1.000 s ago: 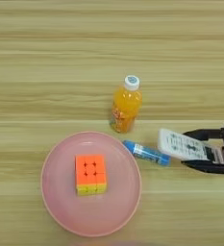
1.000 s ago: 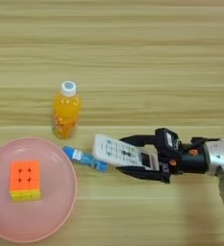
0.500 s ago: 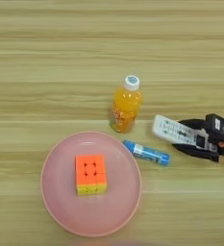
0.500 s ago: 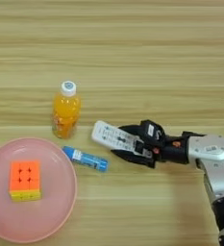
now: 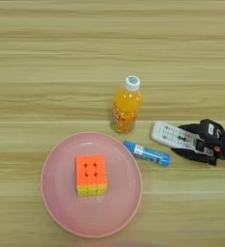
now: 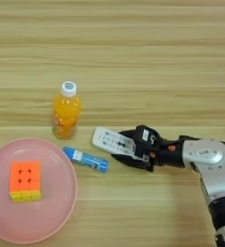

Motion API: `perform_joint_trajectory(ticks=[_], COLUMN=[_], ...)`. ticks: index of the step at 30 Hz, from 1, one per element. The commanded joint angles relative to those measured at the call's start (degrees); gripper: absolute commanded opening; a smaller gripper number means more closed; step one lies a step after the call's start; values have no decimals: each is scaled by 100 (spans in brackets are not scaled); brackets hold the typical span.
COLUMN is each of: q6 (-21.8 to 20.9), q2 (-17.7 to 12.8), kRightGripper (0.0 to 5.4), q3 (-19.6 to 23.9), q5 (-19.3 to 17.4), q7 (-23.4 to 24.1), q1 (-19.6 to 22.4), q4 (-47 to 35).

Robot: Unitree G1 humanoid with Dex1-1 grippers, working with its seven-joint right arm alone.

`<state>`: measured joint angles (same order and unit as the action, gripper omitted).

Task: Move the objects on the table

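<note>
Light wooden table with horizontal plank grain.

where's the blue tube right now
The blue tube lies flat on the table, just right of the pink plate, below the orange bottle and left of the remote held between the right gripper's fingers.

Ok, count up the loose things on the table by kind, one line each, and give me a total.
Bottle: 1, the orange-drink bottle
Remote: 1, the white remote, between the fingers of the right gripper
Tube: 1, the blue tube
Plate: 1, the pink plate
Puzzle cube: 1, the cube on the plate
Total: 5
</note>
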<state>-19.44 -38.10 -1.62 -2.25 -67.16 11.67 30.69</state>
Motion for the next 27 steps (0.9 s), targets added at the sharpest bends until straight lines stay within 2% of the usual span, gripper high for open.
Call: perform_joint_trajectory(ticks=[1,14,19,27], q6=[-57,-56,-59,347], q2=[-192,-122,-76,1], kRightGripper=[360,480,534,538], q3=[68,172,337,577], q5=[1,-177,-449,-1133], q7=[197,290,256,2], q1=[293,398,500,489], q4=[-121,-149,-262,-857])
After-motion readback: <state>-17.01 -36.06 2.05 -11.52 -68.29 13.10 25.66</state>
